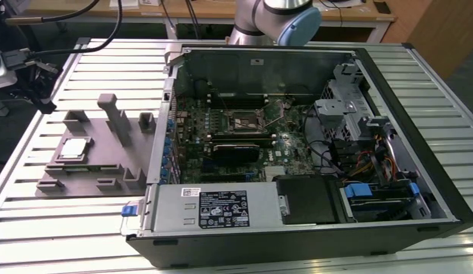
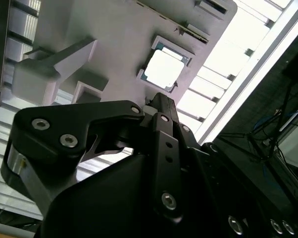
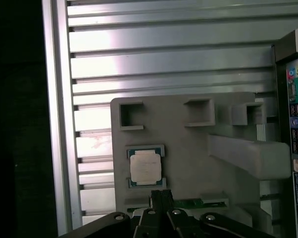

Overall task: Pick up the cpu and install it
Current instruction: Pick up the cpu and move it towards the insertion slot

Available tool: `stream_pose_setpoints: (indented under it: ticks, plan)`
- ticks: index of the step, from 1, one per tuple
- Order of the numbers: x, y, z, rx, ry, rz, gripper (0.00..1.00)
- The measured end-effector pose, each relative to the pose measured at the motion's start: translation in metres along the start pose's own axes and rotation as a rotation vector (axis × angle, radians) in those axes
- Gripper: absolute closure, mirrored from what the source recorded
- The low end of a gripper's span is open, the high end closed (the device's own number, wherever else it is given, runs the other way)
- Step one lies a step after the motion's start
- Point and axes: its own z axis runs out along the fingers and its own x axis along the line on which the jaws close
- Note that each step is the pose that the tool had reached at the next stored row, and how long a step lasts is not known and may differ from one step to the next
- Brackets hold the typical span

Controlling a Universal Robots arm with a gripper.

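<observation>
Cpu (image 1: 72, 149) lies flat in recess of grey fixture (image 1: 90, 170), at edge far from computer case (image 1: 297, 251). Gripper (image 3: 161, 194) near it, fingers pressed together, empty. Chip probably light, stiff, delicate underneath; grip opposite side edges.

Workshop: slatted aluminium bench (image 1: 107, 63), opened computer case (image 1: 297, 250)

Grey arm (image 1: 256, 23) comes in at the exterior view's top edge, elbow joint (image 1: 299, 24) capped in blue. Black gripper (image 3: 161, 195) in the first wrist view: linkage knuckles spread wide, fingertips drawn together, nothing held between them.
</observation>
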Motion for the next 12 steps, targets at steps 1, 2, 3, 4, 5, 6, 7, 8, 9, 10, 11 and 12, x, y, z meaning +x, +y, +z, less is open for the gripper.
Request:
stream_pose_setpoints:
  ticks: [1, 2, 3, 4, 5, 6, 7, 8, 9, 10, 11, 12]
  plan:
    - [0.0004, -0.0001, 0.0014, 0.0000, 0.0000, 0.000, 0.89]
    - [0.0007, -0.0001, 0.0029, 0.0000, 0.0001, 0.000, 0.89]
    - [0.0010, -0.0002, 0.0043, 0.0000, 0.0000, 0.000, 0.89]
    - [0.0013, -0.0002, 0.0058, 0.0000, 0.0000, 0.000, 0.89]
    - [0.0016, -0.0003, 0.0072, 0.0000, 0.0000, 0.000, 0.89]
    - [0.0019, -0.0003, 0.0086, 0.0000, 0.0000, 0.000, 0.89]
    - [0.0022, -0.0004, 0.0101, 0.0000, 0.0000, 0.000, 0.89]
    - [0.0024, -0.0004, 0.0115, 0.0000, 0.0001, 0.000, 0.89]
    - [0.0026, -0.0005, 0.0130, 0.0000, 0.0000, 0.000, 0.89]
    - [0.0028, -0.0005, 0.0145, 0.0000, 0.0000, 0.000, 0.89]
    - [0.0030, -0.0005, 0.0162, 0.0000, 0.0000, 0.000, 0.89]
    - [0.0031, -0.0006, 0.0176, -0.0001, 0.0000, 0.000, 0.89]
